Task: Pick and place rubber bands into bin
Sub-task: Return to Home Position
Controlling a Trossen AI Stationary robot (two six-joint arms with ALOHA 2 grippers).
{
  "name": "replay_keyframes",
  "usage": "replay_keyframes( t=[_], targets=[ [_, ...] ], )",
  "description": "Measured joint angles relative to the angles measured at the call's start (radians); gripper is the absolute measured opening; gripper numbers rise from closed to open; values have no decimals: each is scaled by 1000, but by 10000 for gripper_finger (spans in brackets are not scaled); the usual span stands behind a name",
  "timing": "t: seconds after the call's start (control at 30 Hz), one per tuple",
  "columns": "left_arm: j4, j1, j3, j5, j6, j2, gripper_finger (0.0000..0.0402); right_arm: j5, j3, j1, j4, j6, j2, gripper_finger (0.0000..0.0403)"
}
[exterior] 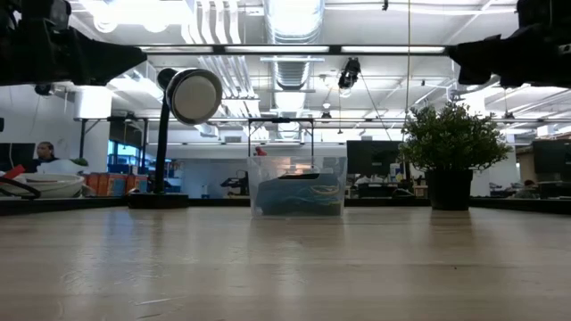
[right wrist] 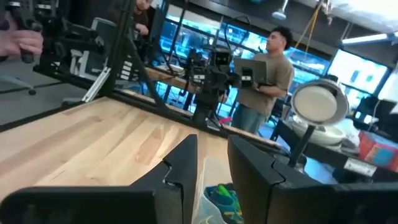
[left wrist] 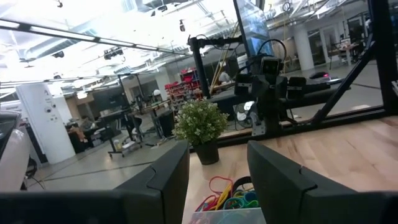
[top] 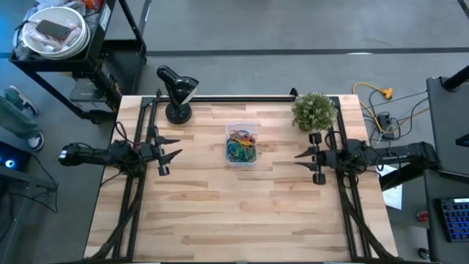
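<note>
1. A bright open-plan workshop with exposed ceiling ducts and strip lights surrounds a table of pale wooden planks. Its top is smooth, with fine lengthwise grain.
2. The bin, a small tub of clear plastic, rectangular with rounded corners, stands upright at the table's middle, toward the far edge. It sits between the two arms.
3. The rubber bands lie inside the bin as a loose tangle of thin loops. Red and yellow strands are on top, with green and blue beneath. In the low view they show through the see-through wall as a bluish heap in the lower part.
4. The left end effector is raised over the table's left edge, well apart from the bin and pointing toward it. Its two dark, angular fingers are spread apart and hold nothing.
5. The right end effector is raised over the right edge, facing the bin from the other side. Its fingers are also parted, by a narrower gap, and empty.
6. A black desk lamp with a round base and a domed head stands near the far left corner.
7. A small bushy green plant in a dark pot stands near the far right corner.
8. In the right wrist view, a person in a khaki shirt stands beyond the table.
</note>
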Motion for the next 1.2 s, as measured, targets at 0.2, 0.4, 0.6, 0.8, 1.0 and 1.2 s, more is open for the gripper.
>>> replay_keyframes(
  t=[0.2, 0.4, 0.6, 0.8, 1.0, 1.2],
  targets=[
    [0, 0, 0, 8, -1, 0, 148, 1, 0, 15, 21, -55, -62, 87],
    [0, 0, 0, 10, -1, 0, 148, 2, 0, 17, -74, -59, -195, 87],
    [2, 0, 0, 10, 0, 0, 148, 0, 2, 39, -132, -72, -267, 82],
    [11, 0, 0, 8, 0, 2, 148, 11, 1, 43, -145, -63, -265, 88],
    [11, 0, 0, 7, -1, 1, 148, 11, 1, 43, -144, -50, -265, 85],
    [11, 0, 0, 8, -1, 14, 148, 11, 1, 42, -144, -46, -265, 78]
  ],
)
